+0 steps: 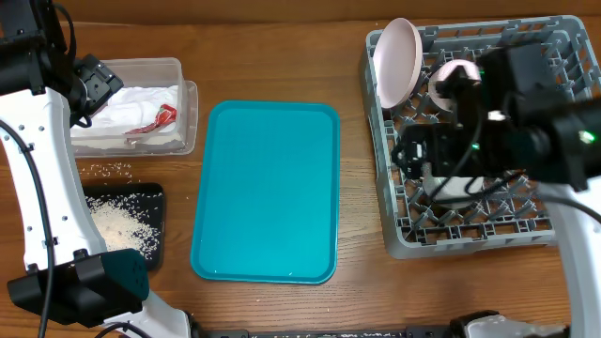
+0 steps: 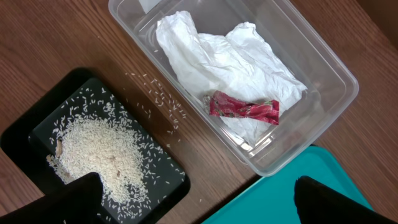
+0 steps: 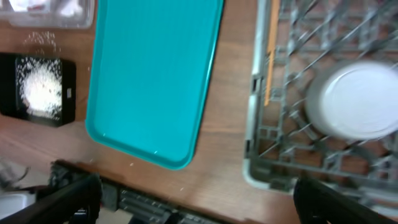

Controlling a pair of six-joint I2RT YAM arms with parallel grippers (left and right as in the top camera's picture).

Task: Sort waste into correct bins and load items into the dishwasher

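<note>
The clear tub [image 1: 178, 70] holds crumpled white napkins [image 2: 230, 59] and a red scrap [image 2: 244, 109]. The black tray [image 1: 155, 202] holds a heap of rice [image 2: 102, 152]. Loose grains [image 1: 108, 169] lie on the wood between them. My left gripper [image 2: 199, 205] is open and empty, high above the gap between tray and tub. The grey rack [image 1: 470, 246] holds the pink plate [image 1: 396, 61] on edge, a small pink bowl [image 1: 453, 73] and a round whitish bowl [image 3: 357, 102]. My right gripper [image 3: 199, 205] is open and empty above the rack's left side [image 1: 418, 150].
The large teal tray [image 1: 268, 188] lies between the bins and the rack and holds nothing. The right arm's black body covers much of the rack's middle in the overhead view. The table's front edge runs just below the teal tray.
</note>
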